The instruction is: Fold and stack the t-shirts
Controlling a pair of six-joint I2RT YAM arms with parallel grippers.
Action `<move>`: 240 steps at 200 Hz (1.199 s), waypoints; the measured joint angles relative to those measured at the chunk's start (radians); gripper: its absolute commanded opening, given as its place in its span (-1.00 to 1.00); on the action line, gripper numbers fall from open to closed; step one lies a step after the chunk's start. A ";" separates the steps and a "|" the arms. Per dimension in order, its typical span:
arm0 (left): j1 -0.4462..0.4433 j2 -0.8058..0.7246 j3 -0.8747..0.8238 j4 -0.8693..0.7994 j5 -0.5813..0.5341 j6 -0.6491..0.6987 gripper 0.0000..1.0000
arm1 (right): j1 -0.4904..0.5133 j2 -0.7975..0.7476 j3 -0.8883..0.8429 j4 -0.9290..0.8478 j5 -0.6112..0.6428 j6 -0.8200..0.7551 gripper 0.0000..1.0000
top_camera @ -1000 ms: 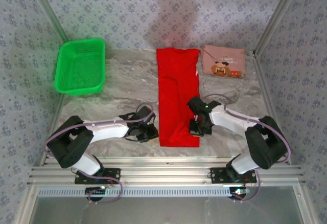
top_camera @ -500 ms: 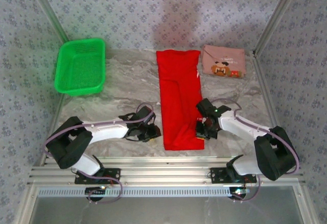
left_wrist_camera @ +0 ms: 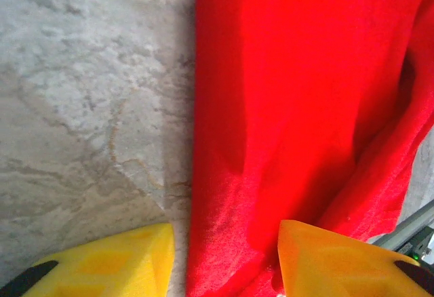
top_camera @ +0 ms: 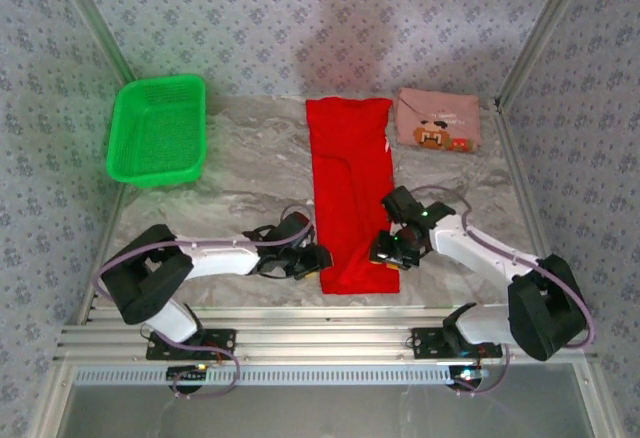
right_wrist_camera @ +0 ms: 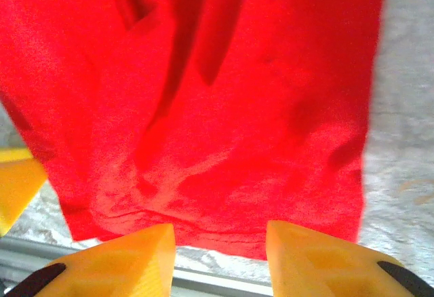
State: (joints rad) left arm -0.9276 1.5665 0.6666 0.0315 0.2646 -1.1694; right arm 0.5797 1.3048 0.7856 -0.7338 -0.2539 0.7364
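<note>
The red t-shirt [top_camera: 350,193] is seen laid out as a long narrow strip with its sides already turned in, running away from both grippers toward the far side of the table [top_camera: 240,183]. The pink t-shirt [top_camera: 437,120] is found folded small, well beyond the right gripper [top_camera: 386,250] and just beside the strip's far end. The left gripper [top_camera: 308,258] is set at the strip's near left corner, the right gripper at its near right corner.

In the left wrist view the yellow fingers [left_wrist_camera: 108,263] are parted to a middling gap. The left edge of the red t-shirt [left_wrist_camera: 305,93] lies within that gap, with bare table ahead of one finger and cloth ahead of the other. Nothing is pinched. In the right wrist view the fingers [right_wrist_camera: 319,256] are likewise parted and empty, and the near hem of the red t-shirt [right_wrist_camera: 224,93] is seen just past their tips.

The step in hand is judged to be the crosswise fold of the red shirt, with the grasp of its near end not yet made. For the next move, the left gripper would need to draw back from the shirt and the right gripper alone go to the middle of its near end, before that end is carried away from the bases toward the far end. The two sides would have to be kept level so that the strip is not skewed
</note>
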 measured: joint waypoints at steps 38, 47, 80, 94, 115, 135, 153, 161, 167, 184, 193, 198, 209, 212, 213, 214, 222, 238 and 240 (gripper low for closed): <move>0.000 0.000 -0.003 -0.006 -0.010 -0.014 -0.22 | 0.084 0.128 0.119 -0.008 -0.028 -0.015 -0.02; 0.000 -0.004 -0.007 -0.003 -0.011 -0.019 -0.21 | 0.109 0.172 0.166 -0.020 -0.031 -0.023 -0.01; -0.009 -0.048 -0.047 0.014 -0.036 -0.029 -0.10 | 0.193 0.308 0.331 -0.080 -0.027 -0.040 0.00; -0.011 -0.091 -0.069 -0.017 -0.058 -0.032 -0.07 | 0.219 0.353 0.373 -0.107 -0.021 -0.043 0.00; -0.010 -0.193 -0.115 -0.104 -0.115 -0.044 0.02 | 0.253 0.422 0.425 -0.150 -0.003 -0.045 -0.02; -0.008 -0.341 -0.154 -0.214 -0.180 -0.060 0.16 | 0.278 0.455 0.436 -0.174 0.015 -0.045 -0.01; -0.001 -0.486 -0.162 -0.322 -0.238 -0.058 0.25 | 0.295 0.475 0.439 -0.195 0.031 -0.045 -0.03; 0.006 -0.545 -0.162 -0.360 -0.260 -0.054 0.26 | 0.302 0.489 0.446 -0.206 0.039 -0.045 -0.04; 0.014 -0.594 -0.162 -0.394 -0.277 -0.051 0.27 | 0.307 0.499 0.452 -0.211 0.048 -0.045 -0.05; 0.040 -0.715 -0.162 -0.489 -0.314 -0.048 0.28 | 0.320 0.522 0.463 -0.225 0.069 -0.045 -0.11; 0.055 -0.771 -0.162 -0.540 -0.329 -0.047 0.28 | 0.328 0.530 0.465 -0.231 0.080 -0.045 -0.16; 0.064 -0.801 -0.162 -0.568 -0.336 -0.047 0.28 | 0.332 0.535 0.465 -0.234 0.087 -0.045 -0.19; 0.080 -0.853 -0.162 -0.620 -0.348 -0.043 0.29 | 0.341 0.546 0.465 -0.240 0.098 -0.046 -0.28; 0.085 -0.864 -0.162 -0.633 -0.349 -0.043 0.29 | 0.344 0.550 0.465 -0.242 0.101 -0.045 -0.32; 0.086 -0.869 -0.162 -0.639 -0.350 -0.043 0.29 | 0.344 0.551 0.465 -0.242 0.101 -0.044 -0.33; 0.087 -0.871 -0.162 -0.642 -0.350 -0.043 0.29 | 0.345 0.552 0.465 -0.242 0.101 -0.045 -0.35; 0.096 -0.893 -0.162 -0.670 -0.355 -0.037 0.29 | 0.351 0.564 0.465 -0.244 0.108 -0.050 -0.50; 0.104 -0.910 -0.162 -0.710 -0.360 -0.025 0.29 | 0.362 0.584 0.469 -0.253 0.130 -0.048 -0.89; 0.104 -0.910 -0.162 -0.712 -0.360 -0.024 0.29 | 0.363 0.585 0.470 -0.254 0.131 -0.045 -0.92</move>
State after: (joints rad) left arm -0.8234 0.6567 0.5049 -0.6804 -0.0952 -1.1934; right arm 0.9428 1.8896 1.2556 -0.9874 -0.1226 0.6914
